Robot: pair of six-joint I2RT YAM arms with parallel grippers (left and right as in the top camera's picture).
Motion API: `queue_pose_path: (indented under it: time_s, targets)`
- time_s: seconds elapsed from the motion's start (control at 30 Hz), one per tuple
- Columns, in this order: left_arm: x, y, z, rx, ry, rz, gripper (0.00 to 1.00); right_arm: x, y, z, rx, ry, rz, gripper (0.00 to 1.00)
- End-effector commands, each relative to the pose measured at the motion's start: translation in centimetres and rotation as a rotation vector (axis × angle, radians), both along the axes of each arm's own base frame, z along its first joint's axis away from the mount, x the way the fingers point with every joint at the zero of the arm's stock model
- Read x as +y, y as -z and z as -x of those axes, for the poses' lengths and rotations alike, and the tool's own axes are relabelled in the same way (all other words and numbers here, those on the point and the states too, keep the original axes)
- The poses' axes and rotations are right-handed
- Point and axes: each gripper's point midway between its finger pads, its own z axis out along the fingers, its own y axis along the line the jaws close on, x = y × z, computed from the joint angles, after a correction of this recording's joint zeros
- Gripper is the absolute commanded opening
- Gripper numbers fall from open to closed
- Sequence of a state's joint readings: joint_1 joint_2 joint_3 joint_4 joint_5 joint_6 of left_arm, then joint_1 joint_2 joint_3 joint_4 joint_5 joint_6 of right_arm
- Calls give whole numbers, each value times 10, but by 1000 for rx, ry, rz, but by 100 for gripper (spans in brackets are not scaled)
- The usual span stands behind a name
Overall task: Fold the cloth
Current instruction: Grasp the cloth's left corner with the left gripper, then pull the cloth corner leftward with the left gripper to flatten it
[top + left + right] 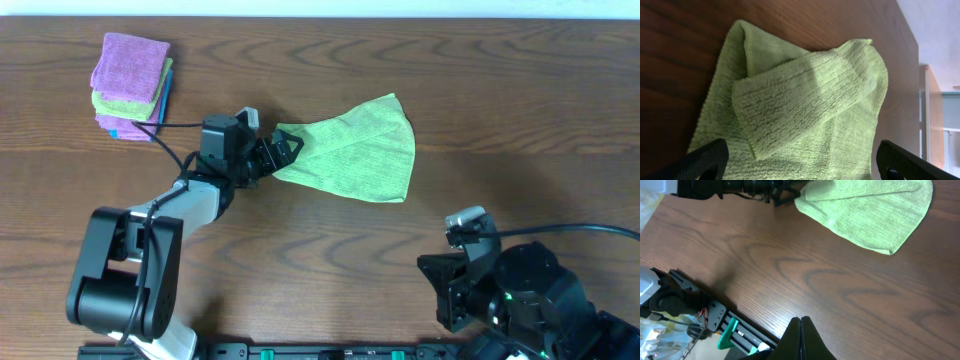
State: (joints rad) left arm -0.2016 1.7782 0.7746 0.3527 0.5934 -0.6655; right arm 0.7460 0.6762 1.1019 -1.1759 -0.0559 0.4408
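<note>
The green cloth [358,150] lies on the wooden table, bunched to a narrow end at its left and fanned out to the right. My left gripper [283,153] is open at that narrow left end. In the left wrist view the cloth [805,105] fills the middle of the frame with one layer folded over, and both fingertips [802,162] stand wide apart on either side of it. My right gripper [801,325] is shut and empty, high near the table's front right edge, far from the cloth [870,210].
A stack of folded cloths [132,82], purple on top, sits at the back left. A black rail with green clips [735,332] runs along the front edge of the table. A black cable [175,125] runs by the stack.
</note>
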Motion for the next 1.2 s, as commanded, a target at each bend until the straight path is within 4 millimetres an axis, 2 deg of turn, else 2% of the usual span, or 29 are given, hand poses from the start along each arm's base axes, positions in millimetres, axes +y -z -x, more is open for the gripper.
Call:
queue_pose_path:
  time_s: [0.0,0.33,0.43,0.5,0.73,0.83,0.93,1.17]
  targets:
    - [-10,12,-1,25,3,-2,96,1,-1,-1,-10,-2,-1,2]
    - [-9,13,-7,10,-24,-9,98,1,-1,0,-9,-2,-1,2]
    - [-10,8,-12,-14,-33,2,100,0,-1,0,-9,-3,0,2]
    - [-11,4,-16,-28,-36,10,93,1,-1,0,-10,-3,0,2]
    - [-12,-2,-22,-43,-37,14,85,0,-1,-1,-13,3,3,2]
    - [-12,-2,-22,-44,-37,14,78,0,-1,-1,-13,3,3,2]
    - [-12,-2,-22,-44,-38,13,67,0,-1,-1,-13,3,3,2]
    - [-12,-1,-22,-49,-32,4,54,0,-1,-1,-12,3,3,1]
